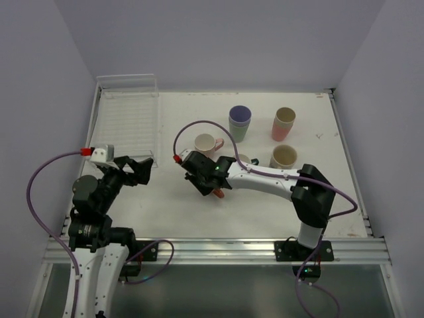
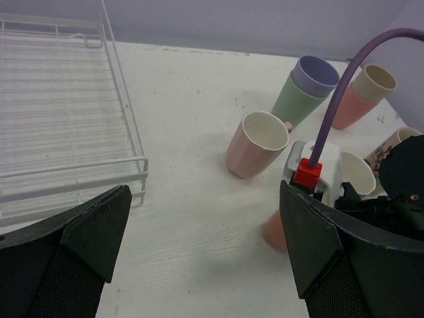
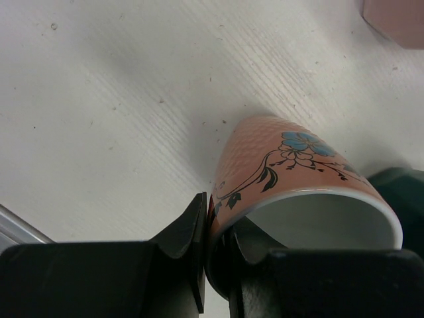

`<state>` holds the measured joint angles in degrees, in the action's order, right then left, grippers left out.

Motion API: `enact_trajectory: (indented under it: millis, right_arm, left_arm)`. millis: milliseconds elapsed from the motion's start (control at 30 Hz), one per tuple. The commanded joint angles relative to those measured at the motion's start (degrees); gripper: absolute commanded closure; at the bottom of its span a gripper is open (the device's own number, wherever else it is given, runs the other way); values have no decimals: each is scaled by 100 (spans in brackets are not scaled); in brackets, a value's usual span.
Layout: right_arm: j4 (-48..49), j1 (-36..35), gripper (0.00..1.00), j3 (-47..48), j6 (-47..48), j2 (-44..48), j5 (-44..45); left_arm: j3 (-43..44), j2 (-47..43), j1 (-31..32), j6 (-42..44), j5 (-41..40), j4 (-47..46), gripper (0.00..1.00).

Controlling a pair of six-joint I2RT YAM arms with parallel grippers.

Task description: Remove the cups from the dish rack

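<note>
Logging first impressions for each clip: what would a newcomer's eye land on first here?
At the centre of the scene, the right end effector is clamped on the rim of a peach floral cup. Behind it, pastel cups stand at the right rear. The white wire dish rack at the rear left holds none.

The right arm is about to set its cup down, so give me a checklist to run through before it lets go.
1. Grip: right pincer is shut on the rim of the orange floral cup, one finger inside. Ok.
2. Cup's base resting on the table: cannot tell; the cup looks tilted.
3. Set-down spot: bare table under the cup, and the pink mug stands apart. Ok.
4. Left pincer: open, empty, by the near corner of the dish rack, out of the way. Ok.
5. Dish rack: no cups visible in it. Ok.
</note>
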<state>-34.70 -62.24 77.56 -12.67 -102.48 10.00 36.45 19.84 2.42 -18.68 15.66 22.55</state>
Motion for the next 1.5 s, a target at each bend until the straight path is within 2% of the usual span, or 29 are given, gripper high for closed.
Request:
enact_trajectory:
  millis: [0,100,133,267,400,467,600,833,933,1133,1300,1400,1467]
  right_arm:
    - [60,-16,97,409,247,-105,239]
    - [130,-16,87,435,264,-211,187]
    - [147,-25,81,444,282,-229,160]
    - [191,-25,70,488,309,-299,108]
    - [218,-16,65,523,326,-291,116]
    - [209,-16,57,532,300,-203,134]
    - [191,-17,31,515,273,174,248]
    - [279,-25,7,471,195,1106,117]
    - [245,-16,1,471,186,1405,72]
    - [209,-16,1,418,177,1906,107]
    - [261,-17,1,251,124,2485,431]
    - [646,-17,1,-178,81,3337,704]
    - [1024,-16,1,-738,63,4408,941]
  left_arm:
    - [3,-173,31,75,-370,-66,0]
    - [12,-208,31,31,-519,-22,0]
    - [20,-217,31,22,-572,-5,0]
    - [38,-340,31,-40,-810,48,0]
    - [38,-384,31,-57,-863,57,0]
    - [38,-384,31,-66,-889,66,0]
    - [56,-384,31,-75,-968,66,0]
    - [135,-270,31,-48,-977,75,0]
    - [161,-243,31,-48,-968,75,0]
    - [240,-164,31,-75,-951,57,0]
    - [512,-33,31,-224,-609,-180,0]
    - [898,12,31,-373,-398,-417,0]
    - [1206,3,31,-435,-310,-566,0]
